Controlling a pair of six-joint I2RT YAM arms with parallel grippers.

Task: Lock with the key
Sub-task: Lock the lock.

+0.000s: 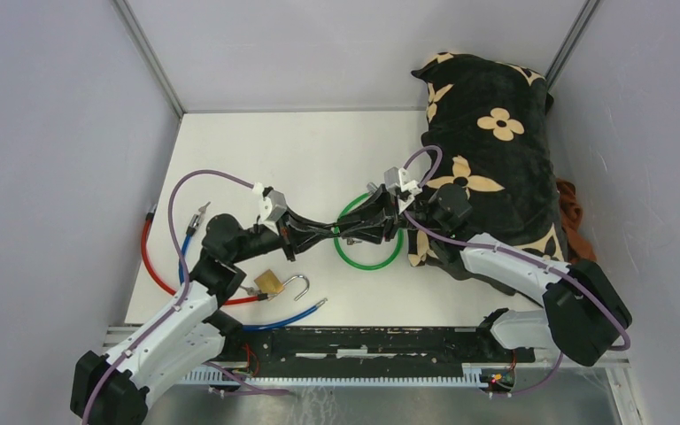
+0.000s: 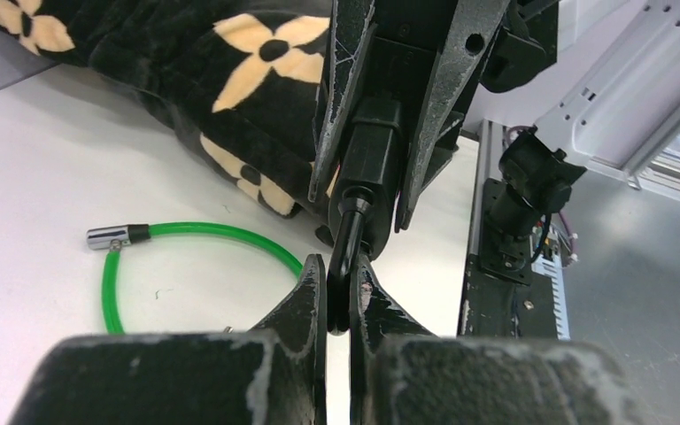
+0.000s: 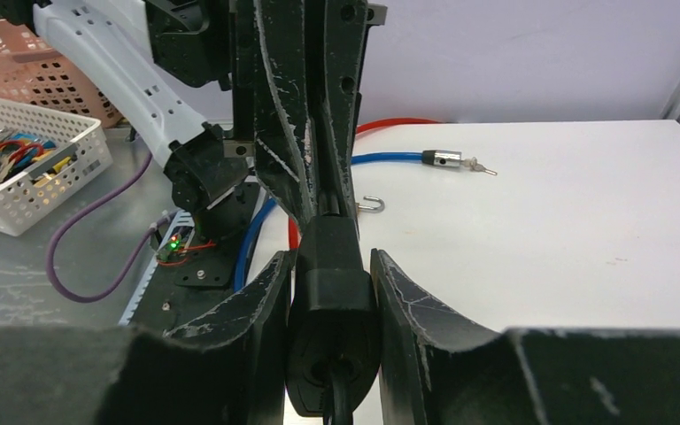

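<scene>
Above the middle of the table my two grippers meet tip to tip. My right gripper (image 3: 330,258) is shut on a black lock body (image 3: 331,305) separate from the green cable (image 1: 367,262), which lies looped on the table. In the left wrist view that lock body (image 2: 374,146) points toward me with a black-headed key (image 2: 347,252) sticking out of its end. My left gripper (image 2: 341,270) is shut on the key's flat head. The green cable's metal lock (image 2: 111,236) lies on the table. How deep the key blade sits in the lock is hidden.
A brass padlock (image 1: 270,283) with an open shackle lies near the left arm, beside a red cable (image 1: 155,270) and a blue cable (image 1: 288,317). A black flowered cushion (image 1: 491,150) fills the right rear. White (image 3: 27,168) and pink (image 3: 9,66) baskets stand off the table.
</scene>
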